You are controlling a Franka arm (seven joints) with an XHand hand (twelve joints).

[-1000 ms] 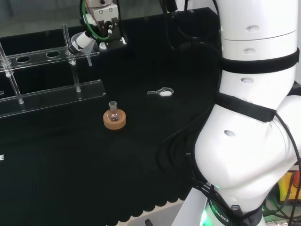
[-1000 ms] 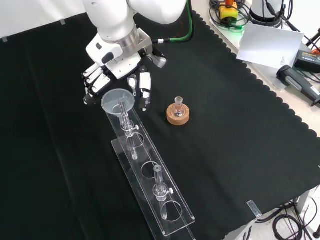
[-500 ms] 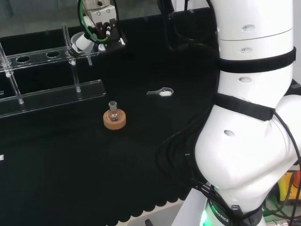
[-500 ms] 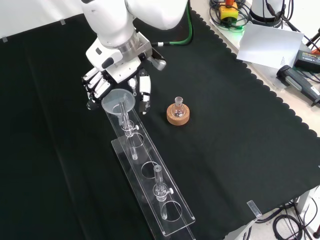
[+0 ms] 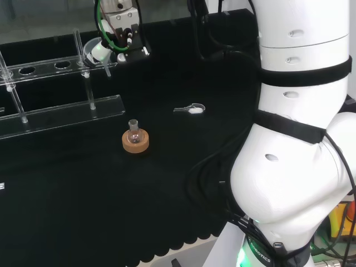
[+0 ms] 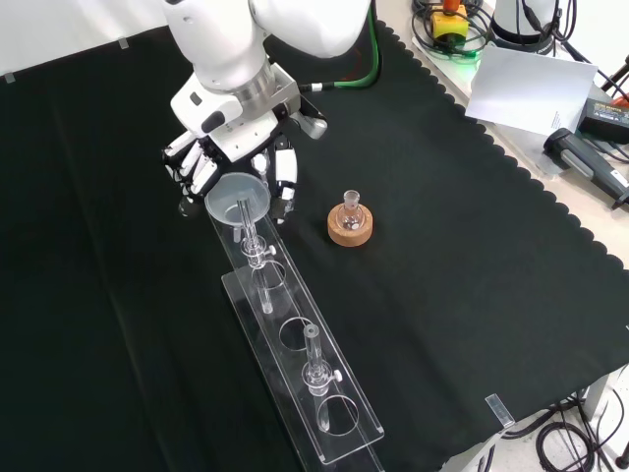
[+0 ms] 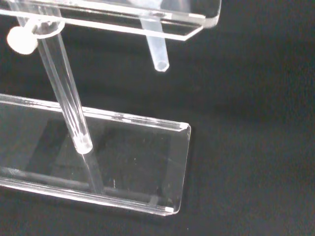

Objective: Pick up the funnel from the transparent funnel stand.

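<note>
In the front view, the clear funnel [image 6: 238,199] sits in the end hole of the transparent funnel stand [image 6: 295,339]. The black and white hand [image 6: 239,147] comes down from above, its fingers [image 6: 285,182] curled round the funnel's bowl on both sides. The head view has the hand [image 5: 118,39] at the stand's [image 5: 61,114] right end, against the funnel [image 5: 92,54]. Seen from the wrist, the funnel's stem [image 7: 154,44] hangs through the upper shelf [image 7: 194,22], above the stand's base plate [image 7: 133,162].
A small flask on a cork ring [image 6: 351,225] stands right of the stand in the front view, and in the head view [image 5: 135,139] it is nearer than the stand. A small spoon-like piece [image 5: 190,109] lies on the cloth. Two clear posts [image 6: 313,364] rise from the stand.
The hand has dropped a little closer onto the funnel and its fingers have curled in round the bowl. The funnel stays seated in the stand.
</note>
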